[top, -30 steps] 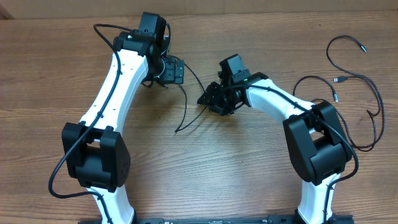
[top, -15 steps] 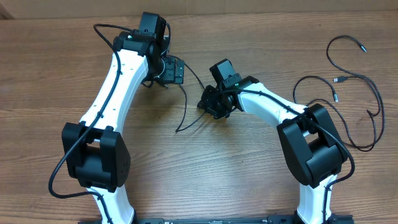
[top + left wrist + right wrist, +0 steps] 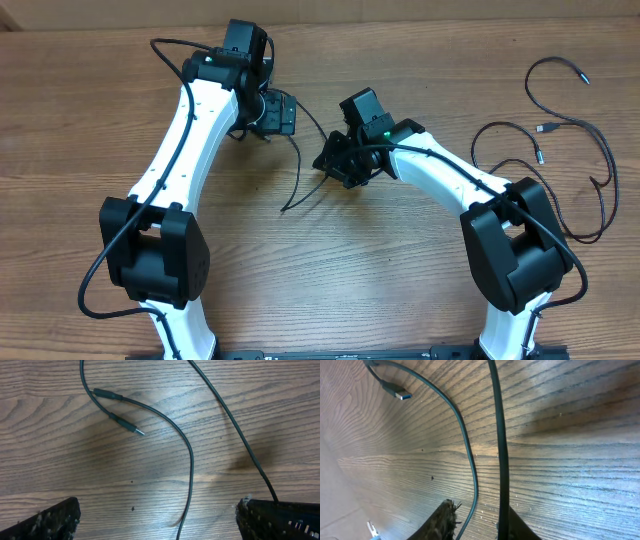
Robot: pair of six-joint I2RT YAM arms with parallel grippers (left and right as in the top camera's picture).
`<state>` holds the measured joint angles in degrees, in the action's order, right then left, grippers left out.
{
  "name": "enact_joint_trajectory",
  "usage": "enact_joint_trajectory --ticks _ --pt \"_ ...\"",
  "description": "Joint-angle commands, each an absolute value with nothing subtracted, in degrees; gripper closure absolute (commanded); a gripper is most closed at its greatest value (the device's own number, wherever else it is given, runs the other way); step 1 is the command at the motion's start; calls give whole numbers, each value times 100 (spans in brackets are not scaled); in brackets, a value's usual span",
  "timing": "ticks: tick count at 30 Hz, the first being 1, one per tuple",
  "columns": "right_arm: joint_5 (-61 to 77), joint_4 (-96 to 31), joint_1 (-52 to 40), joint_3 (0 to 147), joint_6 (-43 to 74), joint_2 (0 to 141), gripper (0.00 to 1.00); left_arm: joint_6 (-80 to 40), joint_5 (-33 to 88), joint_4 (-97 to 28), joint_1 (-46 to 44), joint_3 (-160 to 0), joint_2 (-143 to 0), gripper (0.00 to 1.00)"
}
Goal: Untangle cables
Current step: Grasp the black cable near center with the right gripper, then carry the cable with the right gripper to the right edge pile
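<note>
One thin black cable (image 3: 297,175) lies at the table's middle, one strand running between my two grippers and its bend reaching toward the front. My left gripper (image 3: 272,112) is open over it; in the left wrist view (image 3: 157,520) a strand (image 3: 190,467) runs between the wide-apart fingers, with two small plugs (image 3: 125,422) beyond. My right gripper (image 3: 333,160) is closing around the cable; in the right wrist view (image 3: 477,527) a thin strand (image 3: 467,455) passes between the near-together fingers. More cables (image 3: 575,150) lie in loose loops at the far right.
The wooden table (image 3: 330,270) carries both arms' bases at its front edge. The arms' own thicker black cables (image 3: 100,265) run along both arms. A USB plug (image 3: 397,392) lies at the right wrist view's top left.
My right wrist has shifted slightly left and back along the cable, and its elbow has swung right. The left arm and the cables on the right have not moved.
</note>
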<state>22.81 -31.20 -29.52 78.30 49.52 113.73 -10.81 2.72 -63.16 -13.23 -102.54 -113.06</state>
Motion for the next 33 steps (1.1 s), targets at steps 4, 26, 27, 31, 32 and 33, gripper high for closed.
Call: enact_joint_trajectory --ticks 4,26,27,31,32,33 --pt "1992 -3155 -3094 7714 5131 11308 78 -1181 235 -6313 -1310 -10403 -11281 1" --pt "1575 -5371 -2790 8753 2506 10169 96 -1181 235 -6313 -1310 -10403 -11281 0" --pt "1205 -5618 -2790 8949 2493 9977 96 -1181 235 -6313 -1310 -10403 -11284 1" --pt "635 -5863 -2788 9373 2047 9445 96 -1181 235 -6313 -1310 -10403 -11281 0" --pt "554 -5863 -2773 9443 2047 9310 96 -1181 235 -6313 -1310 -10403 -11281 1" --pt "561 -5854 -2762 9476 2049 9233 96 -1181 235 -6313 -1310 -10403 -11281 0"
